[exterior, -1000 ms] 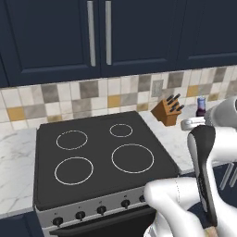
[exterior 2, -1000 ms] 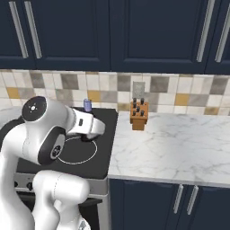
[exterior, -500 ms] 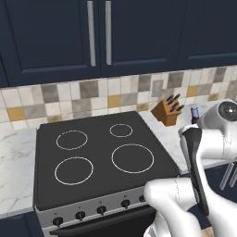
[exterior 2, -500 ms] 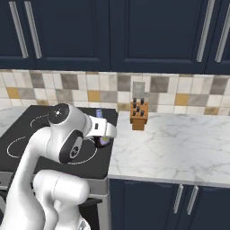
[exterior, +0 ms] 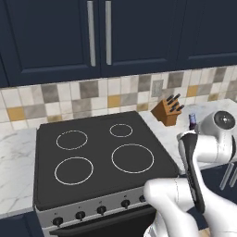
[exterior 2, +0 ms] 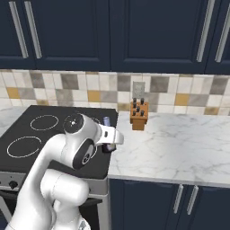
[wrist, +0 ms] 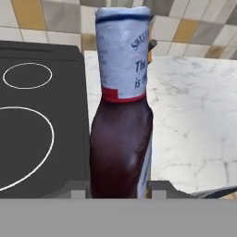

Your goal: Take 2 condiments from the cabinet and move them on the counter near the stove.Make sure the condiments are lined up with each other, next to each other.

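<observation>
Maroon bottle (wrist: 121, 115) stands upright, pinched between the pads of the gripper (wrist: 119, 187), hanging just over the stove's (exterior: 97, 152) right edge where the marble counter (exterior 2: 179, 148) begins. It seems held level so it can be set down squarely beside the cooktop, short of the knife block (exterior 2: 139, 116).

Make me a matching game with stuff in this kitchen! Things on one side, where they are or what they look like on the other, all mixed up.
Things:
1. maroon bottle
2. knife block
3. stove
4. counter

Descriptions:
A. white marble with grey veins
B. black glass with four white rings
C. held in the end effector, by the stove's right edge
D. brown wood, standing by the tiled wall

Pairs: 1-C, 2-D, 3-B, 4-A
</observation>
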Controlling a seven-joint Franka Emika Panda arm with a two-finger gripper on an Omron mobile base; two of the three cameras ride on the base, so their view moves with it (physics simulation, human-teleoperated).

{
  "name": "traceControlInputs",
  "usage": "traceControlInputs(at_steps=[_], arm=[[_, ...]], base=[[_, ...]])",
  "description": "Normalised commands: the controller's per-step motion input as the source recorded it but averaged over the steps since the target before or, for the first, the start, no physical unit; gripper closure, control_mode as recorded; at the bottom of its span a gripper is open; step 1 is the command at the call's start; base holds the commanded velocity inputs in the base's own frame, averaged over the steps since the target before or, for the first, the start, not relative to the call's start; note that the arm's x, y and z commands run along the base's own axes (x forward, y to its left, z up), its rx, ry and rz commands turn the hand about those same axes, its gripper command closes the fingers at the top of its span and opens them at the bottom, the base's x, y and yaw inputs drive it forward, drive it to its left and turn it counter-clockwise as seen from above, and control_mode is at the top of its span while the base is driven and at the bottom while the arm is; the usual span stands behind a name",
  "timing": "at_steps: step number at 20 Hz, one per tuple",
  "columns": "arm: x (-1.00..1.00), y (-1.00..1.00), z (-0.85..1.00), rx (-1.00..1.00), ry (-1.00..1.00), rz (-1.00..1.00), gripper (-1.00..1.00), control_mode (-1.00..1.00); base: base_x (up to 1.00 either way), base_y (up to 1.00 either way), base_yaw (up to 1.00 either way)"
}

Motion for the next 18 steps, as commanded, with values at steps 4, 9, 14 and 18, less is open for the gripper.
traceControlInputs(at_steps=[4, 9, 14, 18], arm=[[0.34, -0.13, -0.65, -0.01, 0.0, 0.0, 1.0, -1.0], [0.34, -0.07, -0.64, 0.0, -0.03, 0.0, 1.0, -1.0], [0.38, -0.11, -0.52, 0.0, -0.08, 0.0, 1.0, -1.0], [0.26, -0.08, -0.37, 0.0, -0.12, 0.0, 1.0, -1.0]], base=[[0.0, 0.0, 0.0], [0.0, 0.0, 0.0], [0.0, 0.0, 0.0], [0.0, 0.0, 0.0]])
